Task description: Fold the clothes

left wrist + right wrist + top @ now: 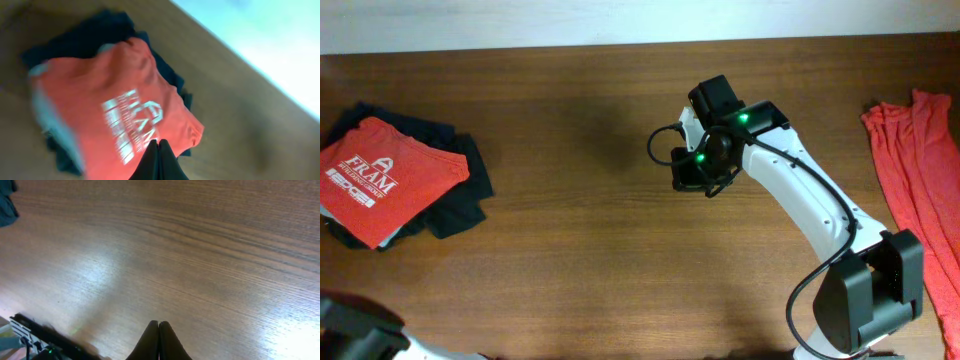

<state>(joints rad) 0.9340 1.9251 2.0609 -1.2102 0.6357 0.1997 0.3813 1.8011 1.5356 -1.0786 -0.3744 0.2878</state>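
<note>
**Overhead.** The folded orange-red T-shirt [388, 178] lies lettering-up at the left end of the worktop [600, 260], on top of dark navy garments [460, 195]. A loose red garment [920, 170] sprawls at the right edge. The right gripper [790, 190] reaches over bare wood, well apart from both.

**Left wrist.** The left fingers [149, 162], pressed together and empty, hang above the shirt's near corner.

**Right wrist.** The right fingers [150, 342], likewise closed tip to tip on nothing, hover over bare grain.

The shirt looks soft, light and limp, so it would probably sag if pinched at one point. Its folded edges or corners look like the best hold.
</note>
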